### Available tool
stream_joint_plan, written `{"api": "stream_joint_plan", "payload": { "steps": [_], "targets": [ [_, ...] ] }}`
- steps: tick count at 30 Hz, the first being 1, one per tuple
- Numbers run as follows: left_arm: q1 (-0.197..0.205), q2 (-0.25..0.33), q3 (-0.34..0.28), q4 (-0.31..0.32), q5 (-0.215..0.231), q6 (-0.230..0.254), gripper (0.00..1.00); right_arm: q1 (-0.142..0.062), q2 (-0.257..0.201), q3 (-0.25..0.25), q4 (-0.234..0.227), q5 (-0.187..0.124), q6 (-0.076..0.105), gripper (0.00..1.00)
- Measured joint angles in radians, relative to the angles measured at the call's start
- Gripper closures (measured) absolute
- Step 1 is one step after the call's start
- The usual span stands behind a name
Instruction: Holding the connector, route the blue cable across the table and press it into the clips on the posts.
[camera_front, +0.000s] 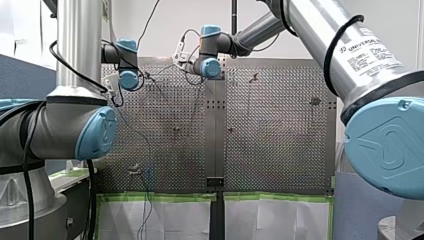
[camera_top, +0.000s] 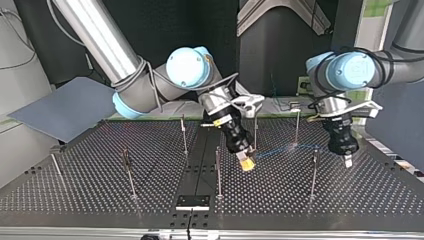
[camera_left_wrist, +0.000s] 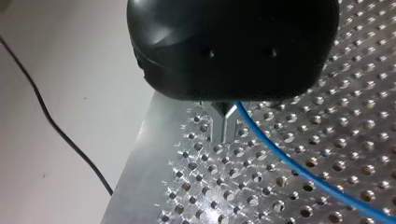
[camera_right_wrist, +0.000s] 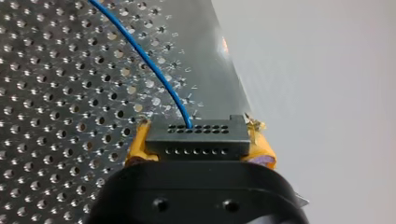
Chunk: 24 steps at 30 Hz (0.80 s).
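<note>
In the right wrist view my right gripper (camera_right_wrist: 198, 142) has its yellow pads (camera_right_wrist: 137, 144) shut on the black connector (camera_right_wrist: 198, 135). The blue cable (camera_right_wrist: 140, 51) leaves the connector's top and runs away over the perforated table. In the top view my right gripper (camera_top: 246, 162) hangs low near the middle posts. From it the blue cable (camera_top: 285, 149) stretches toward my left gripper (camera_top: 347, 159). In the left wrist view the metal fingers (camera_left_wrist: 219, 123) are shut. The blue cable (camera_left_wrist: 289, 163) runs out from right beside them, and I cannot tell whether they pinch it.
Thin upright posts stand on the perforated table (camera_top: 75, 195): one by my right gripper (camera_top: 218, 172), one near my left gripper (camera_top: 313, 172), others further back (camera_top: 297, 125) and at the top view's left (camera_top: 129, 172). A black wire (camera_left_wrist: 51, 121) lies off the table edge.
</note>
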Motion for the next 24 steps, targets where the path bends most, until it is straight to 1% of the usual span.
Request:
{"api": "stream_joint_plan", "payload": {
  "steps": [4, 8, 13, 19, 24],
  "targets": [
    [0.007, -0.032, 0.031, 0.006, 0.025, -0.007, 1.0, -0.001, 0.001, -0.012, 0.0, 0.001, 0.0, 1.0],
    [0.011, -0.066, 0.049, 0.007, 0.043, -0.006, 1.0, -0.001, 0.002, -0.017, 0.0, 0.003, 0.0, 1.0],
    [0.014, -0.1, 0.054, 0.009, 0.049, -0.001, 1.0, -0.001, 0.002, -0.018, 0.0, 0.01, -0.002, 1.0],
    [0.022, -0.109, 0.054, 0.007, 0.049, -0.002, 1.0, -0.001, 0.005, -0.018, 0.002, 0.027, -0.011, 1.0],
    [0.021, -0.109, 0.054, 0.002, 0.052, 0.002, 1.0, -0.001, 0.021, -0.018, 0.009, 0.045, -0.02, 1.0]
  ]
}}
